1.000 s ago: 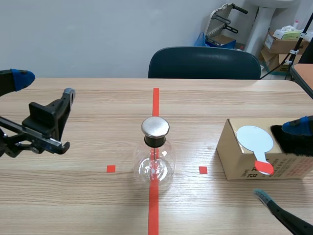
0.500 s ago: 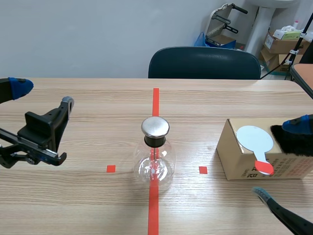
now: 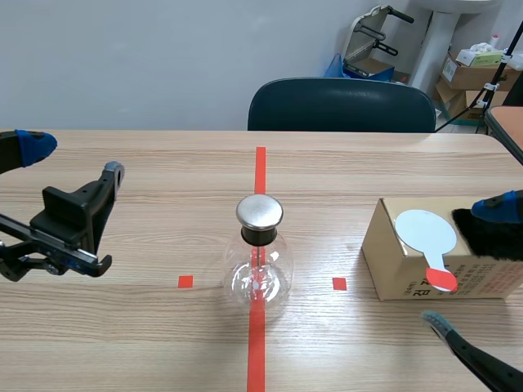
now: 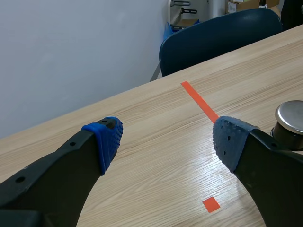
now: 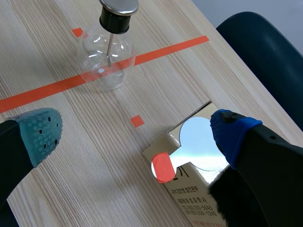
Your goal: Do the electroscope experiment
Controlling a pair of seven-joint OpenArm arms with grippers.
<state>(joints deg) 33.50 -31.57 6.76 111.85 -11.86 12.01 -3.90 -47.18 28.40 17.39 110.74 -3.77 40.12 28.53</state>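
The electroscope, a round glass flask (image 3: pixel 259 273) with a steel cap (image 3: pixel 259 211), stands on the red tape line mid-table; it also shows in the right wrist view (image 5: pixel 106 61). A cardboard box (image 3: pixel 391 261) at the right carries a pale disc paddle (image 3: pixel 425 232) with a red handle and a black fur piece (image 3: pixel 484 237). My right gripper (image 3: pixel 467 268) is open, one finger over the fur and the other near the table's front edge; its view has the paddle (image 5: pixel 198 145) ahead. My left gripper (image 3: pixel 73 157) hangs open and empty at the far left, the steel cap (image 4: pixel 291 116) beside its right finger.
A dark blue chair (image 3: pixel 341 104) stands behind the table's far edge. Cardboard boxes and equipment (image 3: pixel 470 69) sit on the floor at the back right. Bare wood (image 3: pixel 163 327) lies between the flask and the left arm.
My left gripper has drifted a little to the left and lower, still open. The right arm, flask and box have not moved.
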